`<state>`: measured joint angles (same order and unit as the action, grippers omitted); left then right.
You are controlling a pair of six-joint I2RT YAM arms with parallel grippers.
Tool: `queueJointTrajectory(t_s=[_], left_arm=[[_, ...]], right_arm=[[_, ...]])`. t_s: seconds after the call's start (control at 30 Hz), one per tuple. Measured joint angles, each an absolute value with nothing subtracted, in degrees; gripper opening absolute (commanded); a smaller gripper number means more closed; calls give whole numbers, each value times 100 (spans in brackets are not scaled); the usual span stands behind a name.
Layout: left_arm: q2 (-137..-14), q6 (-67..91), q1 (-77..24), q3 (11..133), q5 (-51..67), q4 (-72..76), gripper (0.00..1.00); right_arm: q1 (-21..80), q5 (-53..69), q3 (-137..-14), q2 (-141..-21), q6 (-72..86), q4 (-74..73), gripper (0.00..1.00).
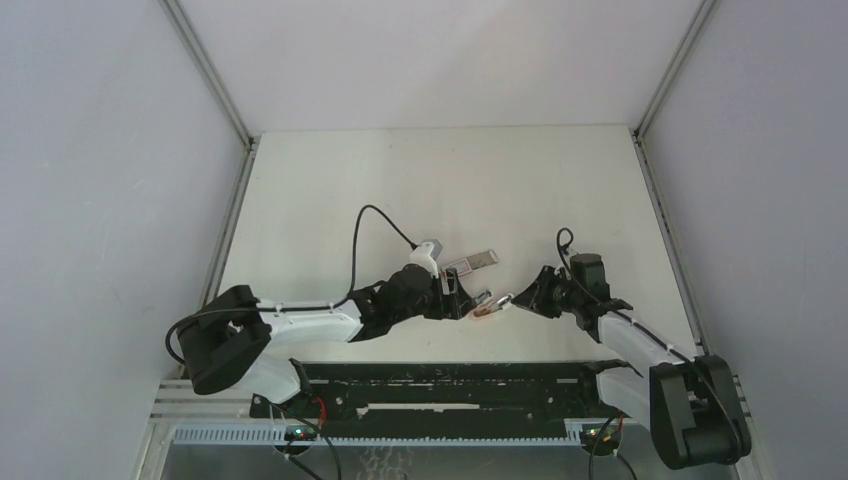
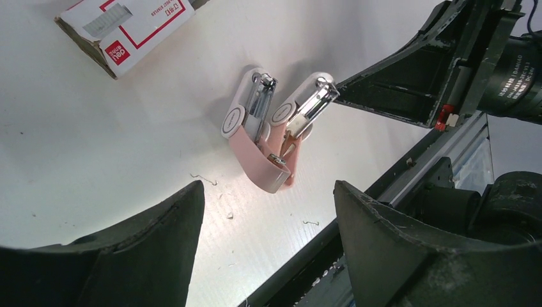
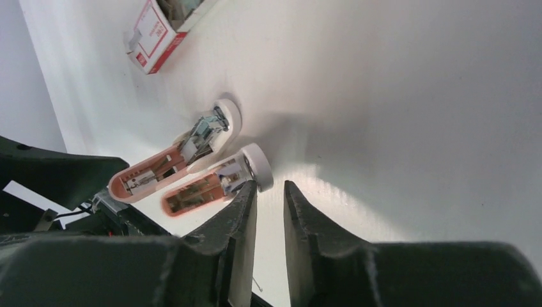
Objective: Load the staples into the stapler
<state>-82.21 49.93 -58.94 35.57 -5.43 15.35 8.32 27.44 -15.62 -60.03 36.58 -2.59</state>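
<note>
- Now my left end effector gapes empty, near the opened stapler at frame centre.
- Right end effector: narrowly parted, empty, beside the stapler's tip.
- Staples lie in box, upper left.

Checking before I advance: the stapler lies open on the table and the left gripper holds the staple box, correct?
No. The left gripper is open and empty; the staple box lies on the table beyond the stapler, per the left wrist view. The stapler does lie open.
</note>
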Motion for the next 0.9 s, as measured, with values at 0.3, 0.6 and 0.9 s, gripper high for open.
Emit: queueJointTrajectory(t_s=[0.3, 0.6, 0.9], left_arm=[[-8300, 4993, -5885, 3559, -416, 1538, 75], [-8733, 4989, -5863, 3732, -257, 1579, 68], [-8954, 4908, -5704, 3870, -172, 1717, 36]], right_arm=[[834, 2742, -1505, -6414, 3717, -207, 0], [954, 2648, -1505, -6296, 3712, -257, 0], [958, 2512, -1505, -5463, 3701, -574, 9]])
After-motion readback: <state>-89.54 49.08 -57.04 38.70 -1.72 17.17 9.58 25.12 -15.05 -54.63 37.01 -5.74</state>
